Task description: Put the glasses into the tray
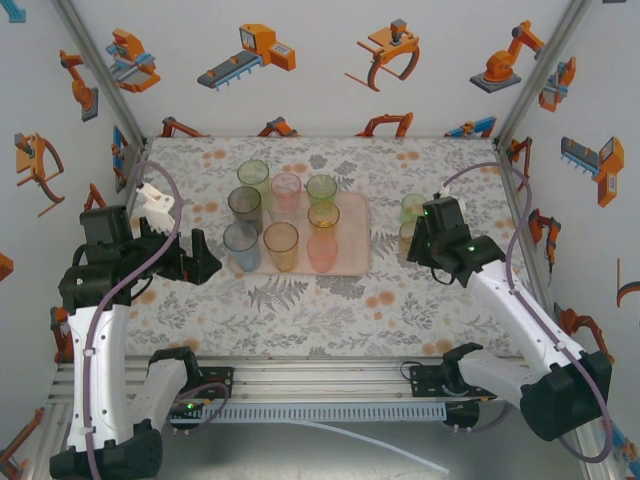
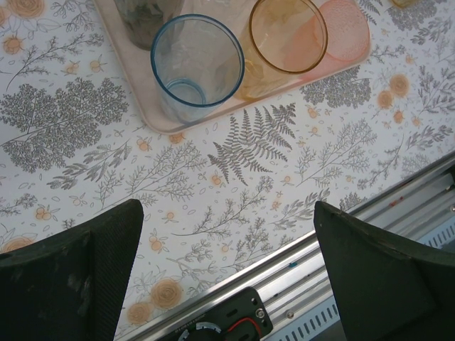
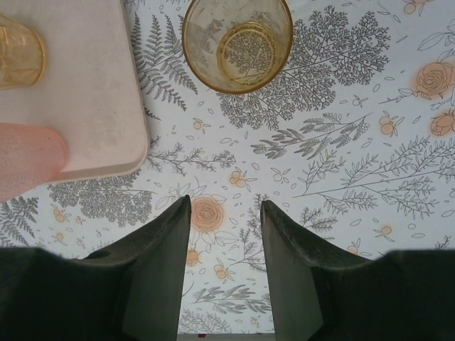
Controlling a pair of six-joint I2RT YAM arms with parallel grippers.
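Down at the near edge, both arms rise from their bases and fold forward over the floral table (image 1: 300, 300). The left arm comes in from 8 o'clock of the tray (image 1: 350, 240), elbow high and wrist dipped. Look at the left gripper (image 2: 227, 213): jaws flung wide apart, nothing between them, hanging above bare table just short of the tray's near-left corner. Dead ahead at its 12, a blue glass (image 2: 197, 67) stands upright on that corner, an amber one at 1 o'clock beside it. On the other side, the right arm stretches in from 4 o'clock, forearm low. The right gripper (image 3: 225, 209) has its fingers parted by a narrow gap, empty. At its 12 sits a loose amber glass (image 3: 238, 42), upright on the table at the tray's 3 o'clock, with a green glass (image 1: 414, 207) just behind. Seven glasses stand in rows on the tray. At its far-left corner, 11 o'clock, is a pale green glass (image 1: 253, 175); on the rim or off it, I can't tell.
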